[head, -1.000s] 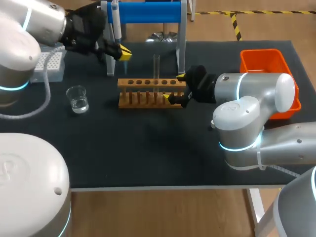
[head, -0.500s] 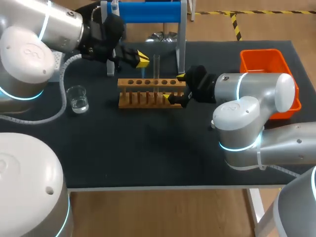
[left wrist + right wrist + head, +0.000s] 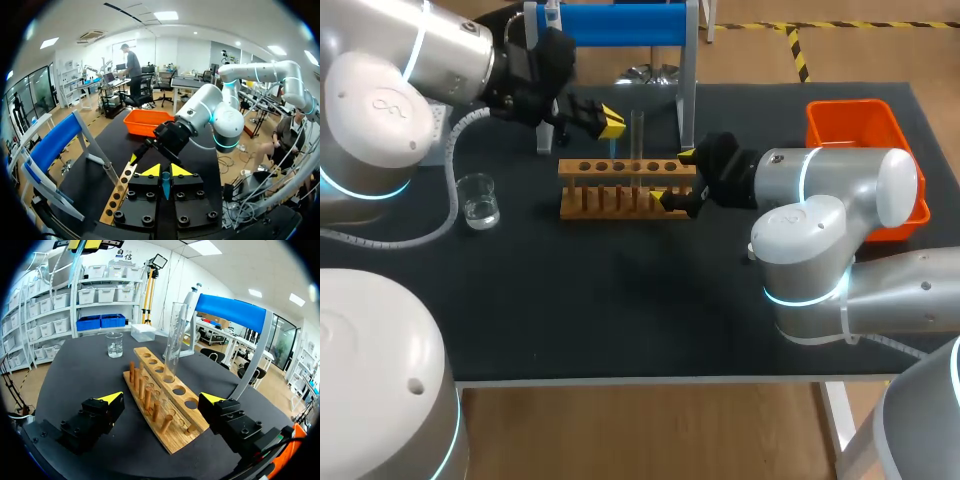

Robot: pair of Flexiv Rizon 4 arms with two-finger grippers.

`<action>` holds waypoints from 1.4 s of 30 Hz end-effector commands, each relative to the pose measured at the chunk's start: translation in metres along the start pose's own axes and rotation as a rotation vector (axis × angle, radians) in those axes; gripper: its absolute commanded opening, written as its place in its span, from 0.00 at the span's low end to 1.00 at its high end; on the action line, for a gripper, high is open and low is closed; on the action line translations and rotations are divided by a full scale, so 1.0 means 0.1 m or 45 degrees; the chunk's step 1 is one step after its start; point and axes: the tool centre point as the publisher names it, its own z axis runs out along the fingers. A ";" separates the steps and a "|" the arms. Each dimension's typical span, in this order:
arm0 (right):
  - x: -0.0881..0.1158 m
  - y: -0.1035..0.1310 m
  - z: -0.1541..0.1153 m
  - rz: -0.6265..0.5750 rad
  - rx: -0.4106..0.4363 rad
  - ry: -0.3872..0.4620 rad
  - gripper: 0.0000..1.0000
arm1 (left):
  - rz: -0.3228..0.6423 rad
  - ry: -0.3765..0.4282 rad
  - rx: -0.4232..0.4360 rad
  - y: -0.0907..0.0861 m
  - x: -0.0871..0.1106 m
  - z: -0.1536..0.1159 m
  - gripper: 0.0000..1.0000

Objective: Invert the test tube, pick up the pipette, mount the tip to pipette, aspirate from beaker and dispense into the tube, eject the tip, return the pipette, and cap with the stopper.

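DUAL-ARM BENCH: The left gripper (image 3: 607, 121) hangs just beyond the wooden rack (image 3: 620, 188), its yellow tips pinched on what appears to be a small blue pipette tip (image 3: 165, 184). The test tube (image 3: 637, 135) stands upright in the rack. The right gripper (image 3: 678, 175) straddles the rack's right end, fingers spread wide and clasping nothing. The pipette (image 3: 553, 45) hangs on its blue stand (image 3: 620, 22). The beaker (image 3: 477, 198) sits well apart, to the rack's left.

Bare black table (image 3: 620, 300) fills the frame's lower middle. Around the upright test tube (image 3: 637, 135) the room is tight: left gripper (image 3: 608, 122) at left, stand post (image 3: 689, 90) at right, right gripper (image 3: 678, 176) astride the right end of the wooden rack (image 3: 620, 190).
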 end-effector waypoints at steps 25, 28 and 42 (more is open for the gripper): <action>0.23 0.56 -0.87 0.008 -0.354 0.385 1.00 | -0.001 0.003 -0.005 -0.01 -0.01 0.00 0.00; 0.30 0.65 -0.90 0.005 -0.392 0.423 1.00 | -0.001 0.003 -0.005 -0.01 -0.01 0.00 0.00; 0.58 0.96 -0.87 -0.025 -0.489 0.521 1.00 | 0.014 -0.030 0.046 0.01 0.06 -0.03 0.00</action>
